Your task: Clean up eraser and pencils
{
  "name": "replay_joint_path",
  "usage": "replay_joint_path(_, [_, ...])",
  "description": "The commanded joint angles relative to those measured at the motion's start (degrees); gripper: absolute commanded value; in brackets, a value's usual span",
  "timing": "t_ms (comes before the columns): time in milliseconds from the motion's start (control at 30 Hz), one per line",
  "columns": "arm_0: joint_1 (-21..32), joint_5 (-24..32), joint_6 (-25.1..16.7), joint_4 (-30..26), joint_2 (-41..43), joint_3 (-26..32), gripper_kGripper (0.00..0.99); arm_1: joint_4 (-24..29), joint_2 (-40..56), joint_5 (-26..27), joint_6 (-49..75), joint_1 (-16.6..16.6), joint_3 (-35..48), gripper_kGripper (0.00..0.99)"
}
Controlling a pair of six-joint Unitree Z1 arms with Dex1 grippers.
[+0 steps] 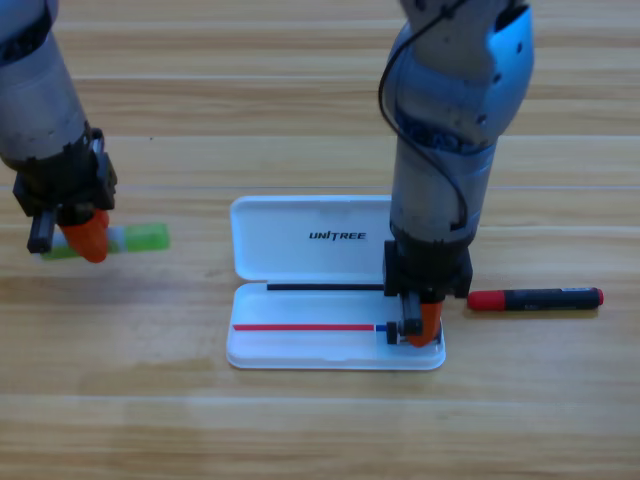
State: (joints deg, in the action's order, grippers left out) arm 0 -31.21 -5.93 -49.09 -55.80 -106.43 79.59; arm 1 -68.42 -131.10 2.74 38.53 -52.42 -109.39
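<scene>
the left gripper (75,238), near the table's left edge, pinches the green pencil (140,238), whose long axis runs left-right; the white case (310,235) lies to its right. the right gripper (420,328) points into the case's lower right compartment; i cannot tell its state, and the eraser is hidden. the red-capped pencil (535,298) lies just right of the case.

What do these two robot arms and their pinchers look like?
Both arms are thick, rounded grey tubes. The right arm has a black cable looping along it. Each ends in a boxy black gripper with orange jaws: the left gripper and the right gripper.
</scene>
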Motion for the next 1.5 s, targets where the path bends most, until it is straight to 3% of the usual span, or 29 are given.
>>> replay_joint_path(33, [-1.93, -0.66, 1.19, -0.98, -0.36, 0.74, 0.000, 0.05, -3.90, 0.42, 0.58, -2.16, 0.14, 0.000])
replay_joint_path(267, [-2.46, -0.66, 1.63, -1.15, -0.71, 0.92, 0.000, 0.13, -3.99, 0.25, 0.58, -2.16, -0.04, 0.000])
replay_joint_path(400, [-2.63, -0.66, 1.89, -1.15, -0.89, 1.09, 0.000, 0.13, -3.46, -0.90, 0.41, -2.16, 0.05, 0.655])
replay_joint_path(467, [-2.90, -0.66, 2.07, -1.15, -0.98, 1.27, 0.000, 0.13, -2.05, -1.60, 0.32, -2.16, 0.23, 0.813])
replay_joint_path(600, [-3.86, -0.66, 2.86, -1.59, -0.98, 2.15, 0.000, -0.31, 3.04, -1.60, 0.41, -2.16, 1.37, 0.874])
replay_joint_path(800, [-7.47, -0.23, 5.32, -4.49, -1.24, 5.84, 0.000, -2.24, 13.06, -2.04, 2.25, -1.98, 6.55, 0.890])
replay_joint_path(967, [-12.39, 0.83, 8.05, -7.48, -2.12, 10.67, 0.000, -1.36, 17.81, -6.43, 6.30, 2.77, 16.22, 0.890])
replay_joint_path(1200, [-18.36, 2.41, 10.59, -7.57, -6.42, 13.92, 0.000, 13.23, 16.23, -8.46, 11.66, 10.94, 27.47, 0.890])
replay_joint_path(1500, [-21.00, 2.85, 11.47, -7.13, -14.33, 17.97, 0.000, 21.23, 7.17, -8.54, 16.67, 15.25, 25.98, 0.887])
